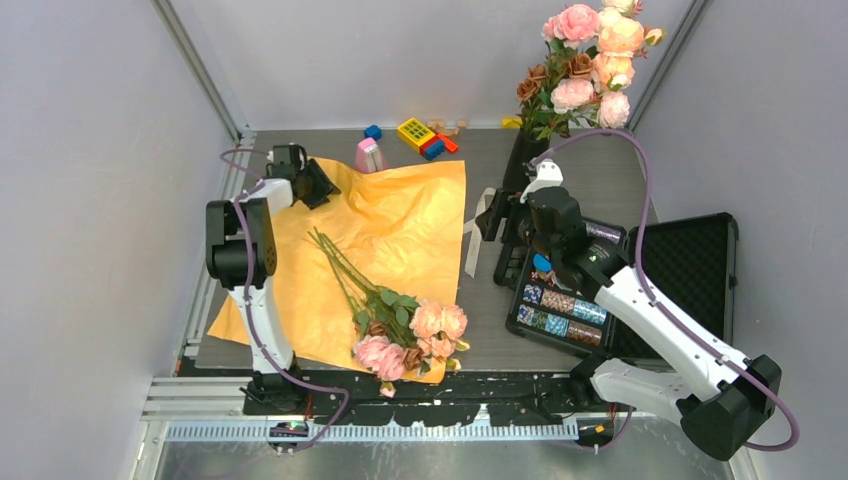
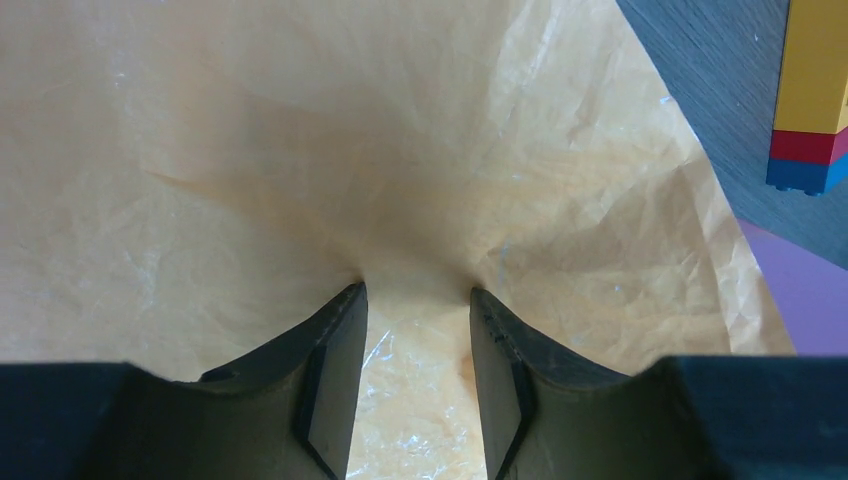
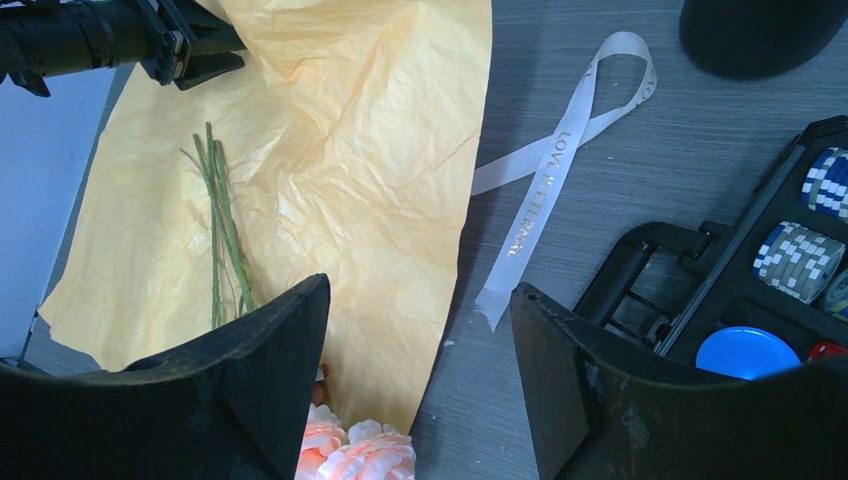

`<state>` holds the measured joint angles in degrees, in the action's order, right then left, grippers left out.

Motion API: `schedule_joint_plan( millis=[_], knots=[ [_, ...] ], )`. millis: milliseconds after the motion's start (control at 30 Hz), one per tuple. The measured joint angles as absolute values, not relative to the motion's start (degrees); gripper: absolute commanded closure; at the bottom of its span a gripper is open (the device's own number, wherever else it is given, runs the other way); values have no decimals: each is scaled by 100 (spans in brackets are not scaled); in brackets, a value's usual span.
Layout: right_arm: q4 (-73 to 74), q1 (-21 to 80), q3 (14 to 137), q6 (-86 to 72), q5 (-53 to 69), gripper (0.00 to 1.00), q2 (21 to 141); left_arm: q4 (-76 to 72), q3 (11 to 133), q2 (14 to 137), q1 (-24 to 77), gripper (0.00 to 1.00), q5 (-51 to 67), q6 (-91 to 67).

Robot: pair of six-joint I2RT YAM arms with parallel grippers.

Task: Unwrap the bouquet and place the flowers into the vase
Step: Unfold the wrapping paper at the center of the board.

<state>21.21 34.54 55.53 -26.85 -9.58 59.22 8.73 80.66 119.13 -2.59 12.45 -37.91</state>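
Observation:
The orange paper (image 1: 405, 215) lies spread flat on the table, with the flowers (image 1: 395, 320) on it, stems pointing back and pink and peach heads near the front edge. My left gripper (image 1: 320, 185) is at the paper's far left corner. In the left wrist view the paper (image 2: 300, 150) puckers around its fingertips, and the left gripper (image 2: 415, 290) has its jaws partly apart. My right gripper (image 1: 497, 225) hovers open and empty over the paper's right edge beside the loose cream ribbon (image 3: 555, 170). The black vase (image 1: 522, 160) stands behind it, with roses in it.
An open black case (image 1: 690, 265) holding poker chips (image 1: 558, 305) lies at the right, close to my right arm. A pink metronome (image 1: 370, 155) and toy blocks (image 1: 425, 137) sit at the back. Grey walls enclose the table on three sides.

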Motion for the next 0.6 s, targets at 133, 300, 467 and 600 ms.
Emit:
schedule_joint_plan(
  millis=[133,300,467,600],
  knots=[
    [2058,3454,5535,-2720,-884,28,6058,864,8088,11937,-259,56,1260,-3754],
    [2056,3454,5527,-2740,-821,28,6143,893,8123,11937,-259,45,1264,-3684],
    [2051,3454,5507,-2733,-753,28,6143,1094,8134,11716,-257,27,1210,-3555],
    [2049,3454,5413,-2685,-578,26,6141,1450,8134,11061,-257,22,1039,-3413]
  ],
)
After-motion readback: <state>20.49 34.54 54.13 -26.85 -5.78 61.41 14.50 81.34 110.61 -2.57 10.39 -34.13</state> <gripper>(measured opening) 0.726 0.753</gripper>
